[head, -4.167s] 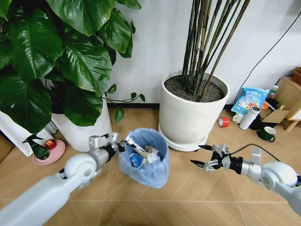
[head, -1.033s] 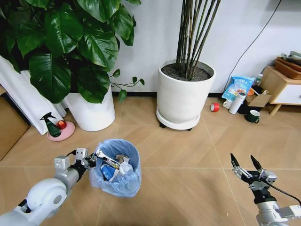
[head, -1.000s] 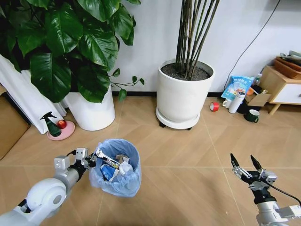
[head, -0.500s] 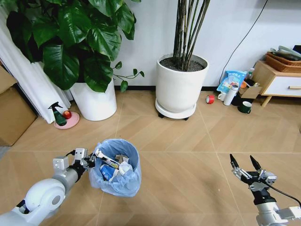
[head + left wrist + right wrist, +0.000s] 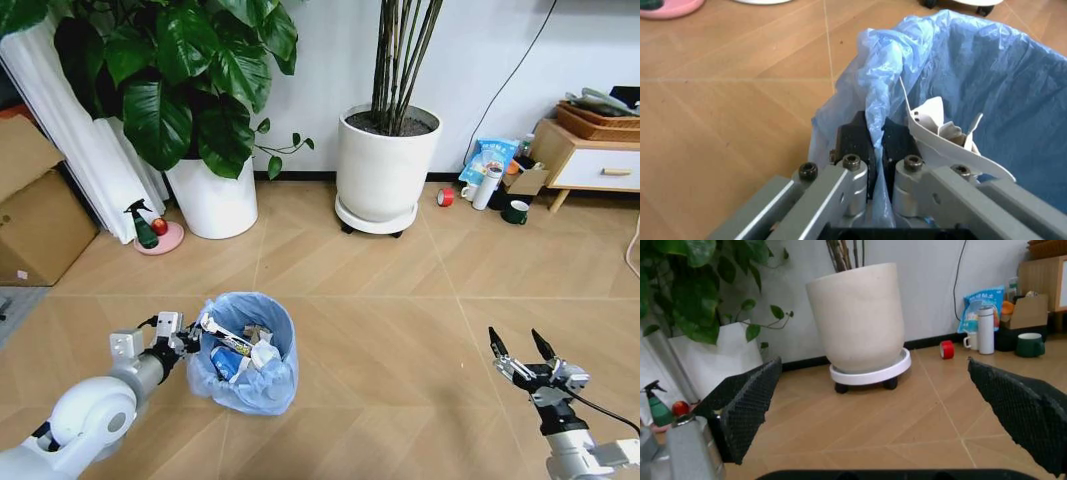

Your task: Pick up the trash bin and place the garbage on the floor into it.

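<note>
The left tool is being held low at the left of the head view, and its two dark fingers are being pressed together on the rim of the trash bin, with a fold of the light-blue plastic bag pinched between them. In the left wrist view the crinkled bag is being seen rising between the two pads, and a white piece of garbage is lying just inside the rim, beside the fingers. The bin is being kept near the middle-left of the floor, and inside it the garbage is being seen as white crumpled pieces and a blue-white packet.

The right tool is being held at the lower right of the head view, well apart from the bin, with its fingers spread wide and nothing between them. In the right wrist view the two dark fingertips are being shown far apart at both sides.

Farther back, a large white plant pot on a wheeled base is standing by the wall, and a second white pot with broad leaves is standing to its left. A green spray bottle on a pink dish is being seen near that pot. A wooden cabinet is standing at the right, with a red tape roll, a white bottle and a green cup near it. A cardboard box is resting at the far left.
</note>
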Motion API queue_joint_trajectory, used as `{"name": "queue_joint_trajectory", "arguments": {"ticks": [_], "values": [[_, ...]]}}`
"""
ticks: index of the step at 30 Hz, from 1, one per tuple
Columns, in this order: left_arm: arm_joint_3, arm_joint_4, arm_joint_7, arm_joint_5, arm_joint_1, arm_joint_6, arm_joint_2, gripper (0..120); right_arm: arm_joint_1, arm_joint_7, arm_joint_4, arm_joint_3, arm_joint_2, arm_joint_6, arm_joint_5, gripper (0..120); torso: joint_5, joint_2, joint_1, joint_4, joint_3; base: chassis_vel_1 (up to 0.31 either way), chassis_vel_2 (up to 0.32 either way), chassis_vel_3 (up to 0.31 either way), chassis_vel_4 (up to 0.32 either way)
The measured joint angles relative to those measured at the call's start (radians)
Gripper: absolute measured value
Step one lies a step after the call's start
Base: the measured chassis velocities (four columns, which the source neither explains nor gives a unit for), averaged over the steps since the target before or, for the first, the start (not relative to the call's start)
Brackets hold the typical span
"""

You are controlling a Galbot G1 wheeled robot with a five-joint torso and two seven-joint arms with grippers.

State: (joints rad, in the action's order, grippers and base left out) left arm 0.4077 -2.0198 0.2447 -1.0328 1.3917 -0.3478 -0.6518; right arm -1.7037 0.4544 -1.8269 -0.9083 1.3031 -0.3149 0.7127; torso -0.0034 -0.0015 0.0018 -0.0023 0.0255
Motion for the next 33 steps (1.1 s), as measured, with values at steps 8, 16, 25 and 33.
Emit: {"name": "queue_joint_trajectory", "arguments": {"ticks": [8,16,25,33], "values": [[-0.001,0.001,0.001,-0.003,-0.009,-0.001,0.001,0,0.003,0.003,0.0,0.001,0.0,0.0,0.0,100,0.0008,0.0,0.0,0.0001,0.0,0.188,-0.114,-0.189,0.117],[-0.009,0.005,0.003,-0.008,-0.024,-0.001,0.0,0,0.001,0.005,0.002,0.001,-0.006,0.002,0.0,100,0.0004,0.0,0.0,0.0,0.0,0.201,-0.141,-0.213,0.14],[-0.012,0.004,0.005,-0.009,-0.027,-0.002,0.0,0,-0.007,0.011,0.002,-0.002,-0.009,0.0,0.0,100,0.0007,0.0,0.0,-0.0001,0.0,0.269,-0.133,-0.269,0.122],[-0.009,-0.003,0.006,-0.004,-0.01,-0.002,-0.006,0,-0.013,0.022,0.002,-0.005,-0.011,-0.007,0.0,100,0.0001,0.0,0.0,0.0001,0.0,0.228,-0.086,-0.238,0.096]]}}
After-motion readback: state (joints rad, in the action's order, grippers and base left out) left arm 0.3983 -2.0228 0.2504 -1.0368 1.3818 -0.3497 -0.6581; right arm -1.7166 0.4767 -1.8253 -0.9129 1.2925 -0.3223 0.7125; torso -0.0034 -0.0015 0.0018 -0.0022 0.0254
